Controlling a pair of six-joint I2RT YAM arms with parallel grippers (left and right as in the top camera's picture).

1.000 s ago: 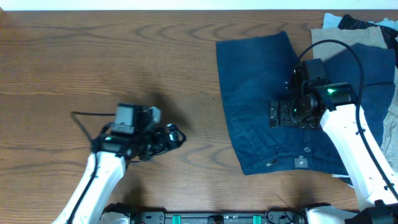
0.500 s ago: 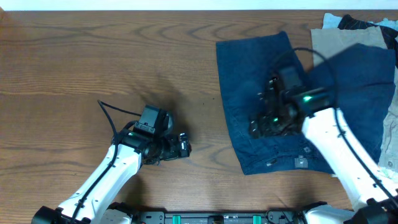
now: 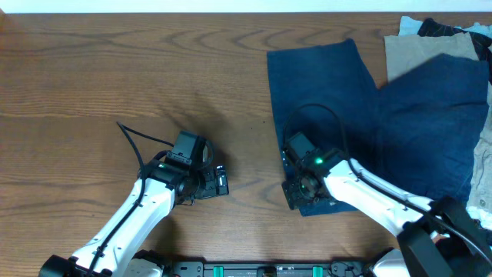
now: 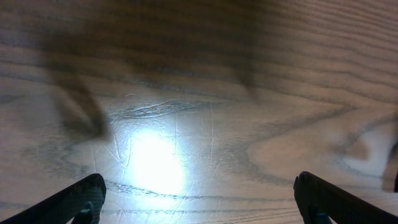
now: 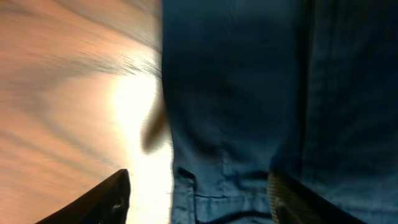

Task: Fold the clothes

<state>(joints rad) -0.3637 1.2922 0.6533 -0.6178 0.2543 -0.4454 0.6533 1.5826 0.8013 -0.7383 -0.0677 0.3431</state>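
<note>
The navy denim shorts [image 3: 400,115] lie spread flat on the right half of the table, waistband toward the front edge. My right gripper [image 3: 296,192] is open over the front-left corner of the shorts. In the right wrist view its fingers straddle the waistband corner [image 5: 211,180]: one finger over bare wood, one over the denim. My left gripper [image 3: 217,183] is open and empty over bare table to the left of the shorts; the left wrist view shows only wood [image 4: 199,124] between its fingertips.
A beige garment [image 3: 419,48], a light blue piece [image 3: 410,26] and a black garment [image 3: 450,28] lie piled at the back right corner, partly under the shorts. More pale cloth [image 3: 484,169] lies at the right edge.
My right gripper has moved left and toward the front, from the middle of the shorts to their front-left corner. My left gripper has moved down a little, over nearly the same spot.
</note>
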